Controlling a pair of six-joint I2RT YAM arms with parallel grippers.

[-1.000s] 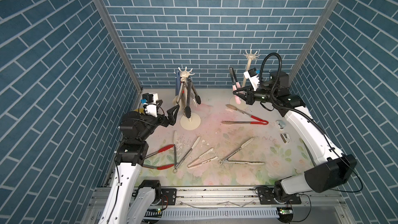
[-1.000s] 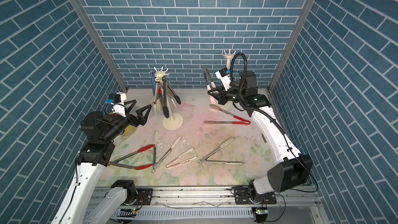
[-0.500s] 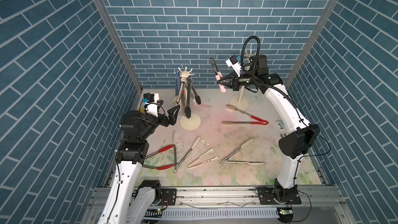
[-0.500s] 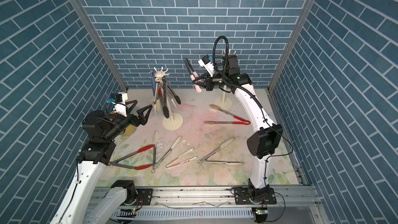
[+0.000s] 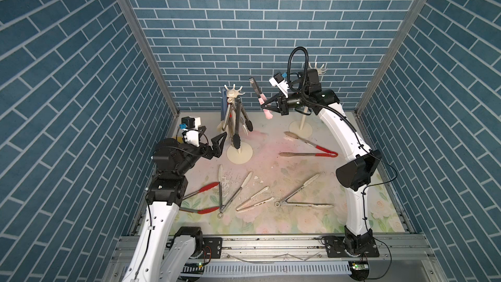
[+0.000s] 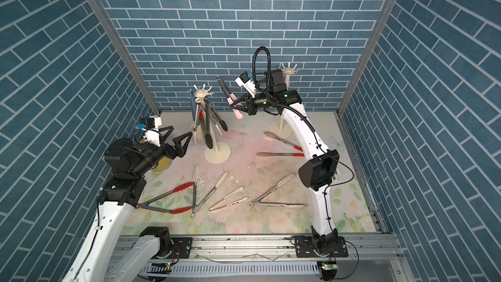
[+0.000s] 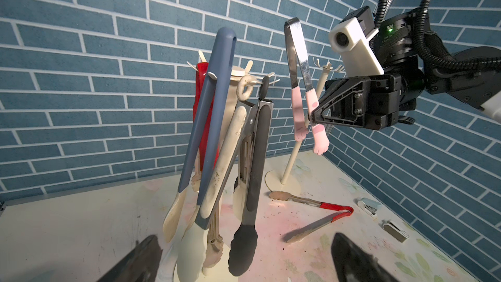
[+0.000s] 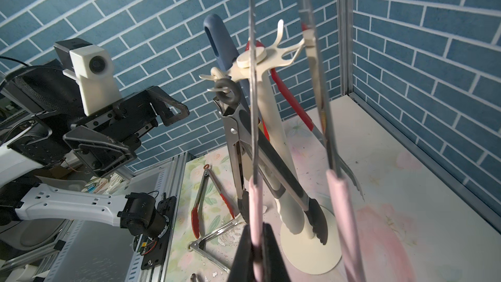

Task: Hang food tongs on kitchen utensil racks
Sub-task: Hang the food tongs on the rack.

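The left claw (image 6: 181, 130) hangs spread wide beside the left rack (image 5: 234, 94) with its hung tongs (image 5: 236, 131). Next, the pink tongs (image 5: 256, 90) stand near upright in mid-air — hinge up, tips down — with the right claw (image 5: 263, 107) clamped on 1 pink arm, the right rack (image 5: 318, 69) behind.

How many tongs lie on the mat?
5: red-tipped tongs front left; cream-tipped steel tongs beside them; beige tongs centre; cream-tipped pair right; red-handled tongs back right. Left arm may hide more.
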